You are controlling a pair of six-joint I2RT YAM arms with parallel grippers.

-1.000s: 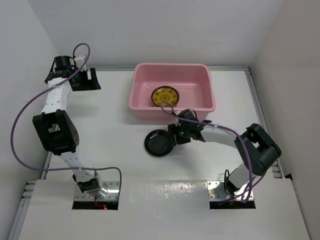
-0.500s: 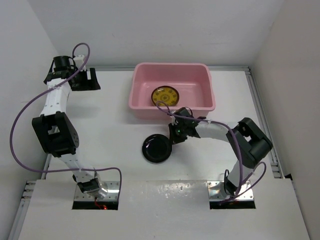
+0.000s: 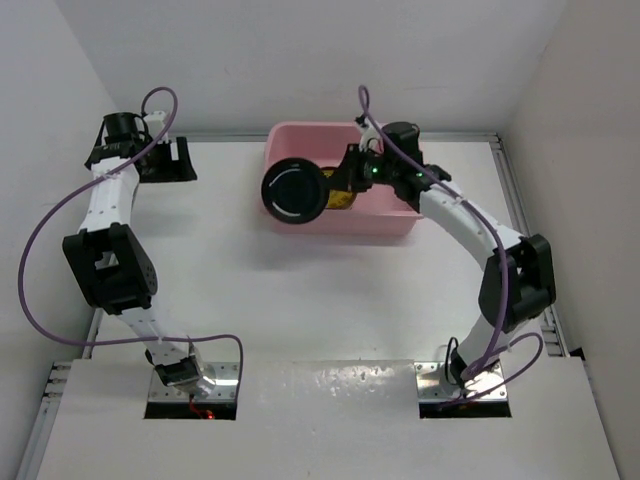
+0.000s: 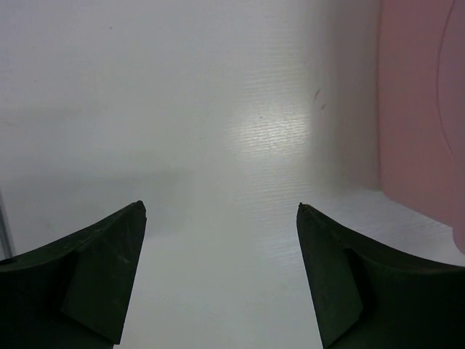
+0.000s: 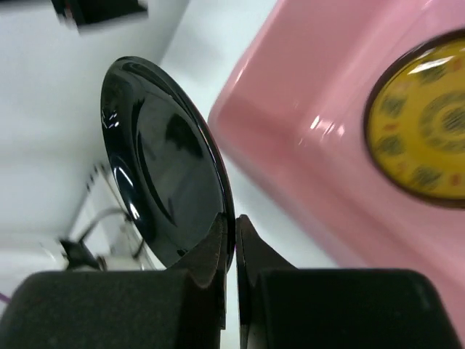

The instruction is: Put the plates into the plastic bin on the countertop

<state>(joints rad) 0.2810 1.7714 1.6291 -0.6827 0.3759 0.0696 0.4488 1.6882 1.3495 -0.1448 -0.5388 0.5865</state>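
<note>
My right gripper [image 5: 235,222] is shut on the rim of a glossy black plate [image 5: 163,160], held tilted in the air. From above, that black plate [image 3: 293,191] hangs over the near left corner of the pink plastic bin [image 3: 395,222], with the right gripper [image 3: 330,185] beside it. An amber-yellow patterned plate [image 5: 421,142] lies on the bin's floor, partly hidden in the top view. My left gripper [image 4: 220,211] stands open over the white countertop [image 4: 218,131], with nothing between its fingers. It sits at the far left [image 3: 172,160].
White walls close in the countertop [image 3: 250,300] at the back and on both sides. The pink bin's outer wall [image 4: 418,109] shows at the right edge of the left wrist view. Purple cables loop along both arms.
The right gripper shut on the black plate, lifted it off the countertop in front of the bin and carried it up to the bin's left corner. The left arm stayed still.
</note>
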